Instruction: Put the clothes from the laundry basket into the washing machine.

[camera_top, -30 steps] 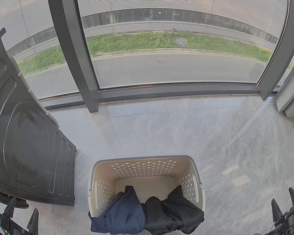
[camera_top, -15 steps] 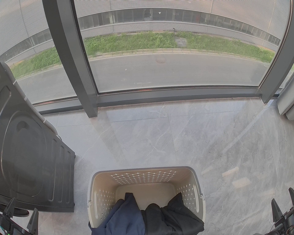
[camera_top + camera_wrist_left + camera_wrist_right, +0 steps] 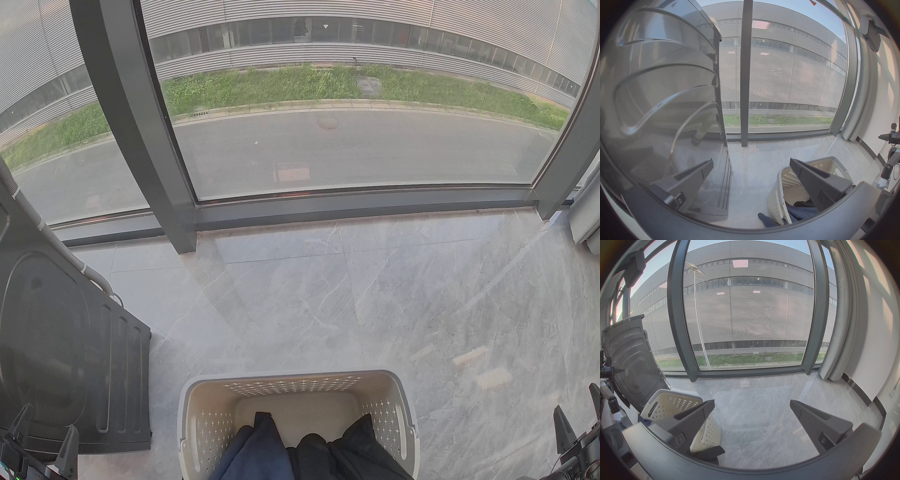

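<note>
Basket at the near edge, both claws spread and empty.

The laundry basket point(image 3: 294, 377) stood on the pale tiled floor point(image 3: 375, 300), its near side cut off by the lower edge of the head view. A navy garment point(image 3: 256, 453) and a black garment point(image 3: 353, 457) were heaped at that side. The washing machine point(image 3: 69, 362) showed a dark ribbed panel just left of the basket, with a narrow strip of floor between them. The left gripper point(image 3: 47, 430) hung low by that panel, fingers apart and holding nothing. The right gripper point(image 3: 575, 403) sat low, well apart from the basket's right wall, fingers likewise spread. Beyond the basket, open floor ran to the window post point(image 3: 150, 156) and a curtain point(image 3: 584, 212) at the far right.
</note>
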Controlling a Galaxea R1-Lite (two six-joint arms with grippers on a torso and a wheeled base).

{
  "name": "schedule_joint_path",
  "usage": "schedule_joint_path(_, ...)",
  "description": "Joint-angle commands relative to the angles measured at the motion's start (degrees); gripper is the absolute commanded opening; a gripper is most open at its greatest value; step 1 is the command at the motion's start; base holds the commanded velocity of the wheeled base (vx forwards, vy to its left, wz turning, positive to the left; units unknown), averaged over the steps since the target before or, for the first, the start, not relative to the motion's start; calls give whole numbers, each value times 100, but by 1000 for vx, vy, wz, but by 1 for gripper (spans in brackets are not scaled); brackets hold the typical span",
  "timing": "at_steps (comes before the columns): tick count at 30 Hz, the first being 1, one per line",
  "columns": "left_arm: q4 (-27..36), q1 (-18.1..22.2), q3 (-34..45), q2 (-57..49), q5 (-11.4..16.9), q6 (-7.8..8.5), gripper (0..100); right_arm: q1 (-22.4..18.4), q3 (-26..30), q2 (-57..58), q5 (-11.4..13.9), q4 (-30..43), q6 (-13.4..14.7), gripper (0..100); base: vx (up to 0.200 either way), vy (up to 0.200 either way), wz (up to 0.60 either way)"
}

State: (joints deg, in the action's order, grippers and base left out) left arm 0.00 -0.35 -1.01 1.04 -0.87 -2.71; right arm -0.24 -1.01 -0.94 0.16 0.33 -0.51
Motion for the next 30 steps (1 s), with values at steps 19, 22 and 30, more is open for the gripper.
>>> schedule_joint_path(19,0,0,92,-60,-10,-11,100,-2,92,68,2,2,-2,100,32,0,0)
schedule_joint_path(22,0,0,92,-60,-10,-11,100,-2,92,68,2,2,-2,100,0,0,0)
schedule_joint_path(30,0,0,92,-60,-10,-11,100,-2,92,68,2,2,-2,100,0,0,0)
